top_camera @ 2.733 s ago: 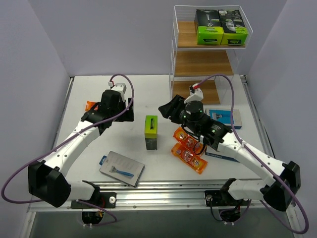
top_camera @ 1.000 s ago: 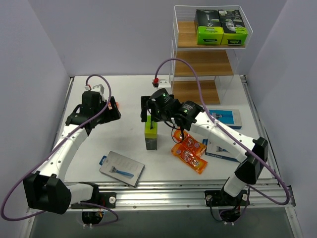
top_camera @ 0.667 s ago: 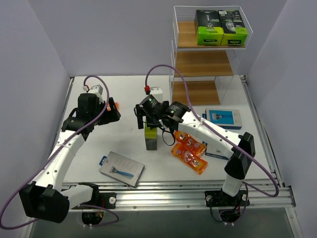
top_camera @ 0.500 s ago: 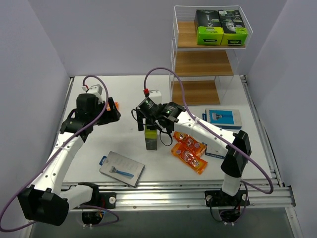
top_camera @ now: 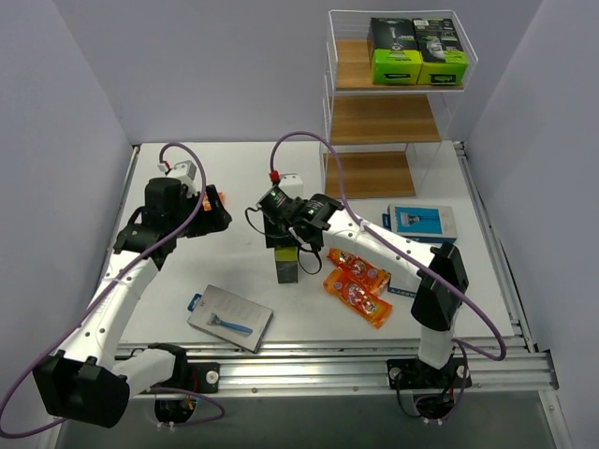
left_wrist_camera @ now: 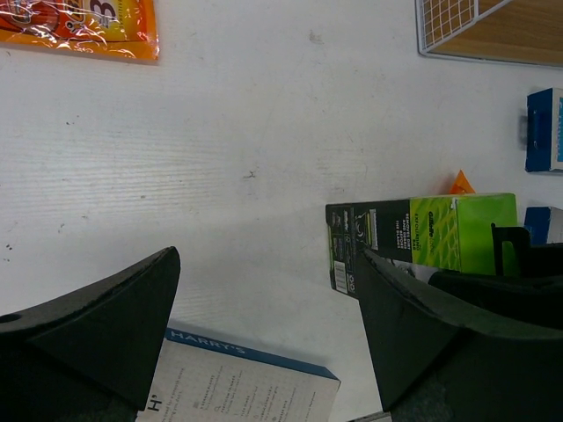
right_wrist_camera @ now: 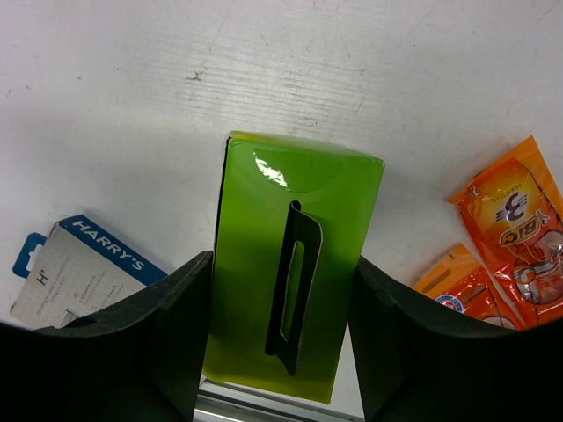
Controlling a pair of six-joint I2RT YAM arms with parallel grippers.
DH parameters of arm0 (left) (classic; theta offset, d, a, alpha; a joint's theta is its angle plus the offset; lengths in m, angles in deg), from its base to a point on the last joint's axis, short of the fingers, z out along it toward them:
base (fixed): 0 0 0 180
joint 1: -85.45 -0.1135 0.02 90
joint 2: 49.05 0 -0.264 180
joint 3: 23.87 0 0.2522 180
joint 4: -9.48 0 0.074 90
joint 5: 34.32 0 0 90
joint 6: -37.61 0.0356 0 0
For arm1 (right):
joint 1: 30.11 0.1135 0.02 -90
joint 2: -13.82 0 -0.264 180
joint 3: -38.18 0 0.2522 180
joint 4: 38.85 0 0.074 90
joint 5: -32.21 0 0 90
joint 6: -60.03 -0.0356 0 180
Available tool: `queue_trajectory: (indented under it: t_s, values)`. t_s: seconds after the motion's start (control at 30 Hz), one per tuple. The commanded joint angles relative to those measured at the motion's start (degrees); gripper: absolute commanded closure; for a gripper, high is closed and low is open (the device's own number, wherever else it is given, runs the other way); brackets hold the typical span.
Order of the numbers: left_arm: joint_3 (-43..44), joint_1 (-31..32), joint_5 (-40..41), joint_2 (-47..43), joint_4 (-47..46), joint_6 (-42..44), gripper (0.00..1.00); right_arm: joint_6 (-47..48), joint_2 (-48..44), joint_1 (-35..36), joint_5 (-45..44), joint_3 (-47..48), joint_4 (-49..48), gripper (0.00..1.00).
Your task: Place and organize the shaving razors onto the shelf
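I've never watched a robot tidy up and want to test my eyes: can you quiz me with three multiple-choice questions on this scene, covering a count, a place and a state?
1. How many boxes sit on the shelf?
A none; B two; C four.
2. Where does the upright lime-topped box stand?
A on the shelf's middle board; B on the table, between the right gripper's fingers; C on the floor.
3. The left gripper is:
A open and empty; B shut tight; C out of sight.

Answers:
1. B, both sit side by side on the top tier.
2. B, the right wrist view shows a finger on either side of it.
3. A, bare table shows between its fingers.
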State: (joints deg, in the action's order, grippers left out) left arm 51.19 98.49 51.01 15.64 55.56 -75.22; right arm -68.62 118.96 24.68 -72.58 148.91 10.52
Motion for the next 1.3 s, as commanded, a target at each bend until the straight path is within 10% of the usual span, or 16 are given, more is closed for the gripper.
queue_trajectory:
  t_s: [0.0, 0.33, 0.7, 1.27]
  values:
    - [-0.5, 0.1, -1.4, -1.8, -3.3, 0.8, 0.10, 0.9, -1.0, -0.6, 2.2, -2.4, -0.3, 0.64]
    - [-1.0, 0.3, -4.7, -1.0, -4.6, 0.7, 0.10, 14.7, -13.6, -0.7, 15.3, -15.4, -13.4, 1.00]
    - [-1.8, 0.3, -9.1, -0.8, -7.2, 0.7, 0.10, 22.0, -26.8, -0.9, 24.9, -23.6, -17.3, 1.00]
    - [-7.2, 0.6, -46.3, 4.0, -36.9, -17.9, 0.03, 22.9, -43.3, -1.4, 30.1, -33.5, -21.2, 1.00]
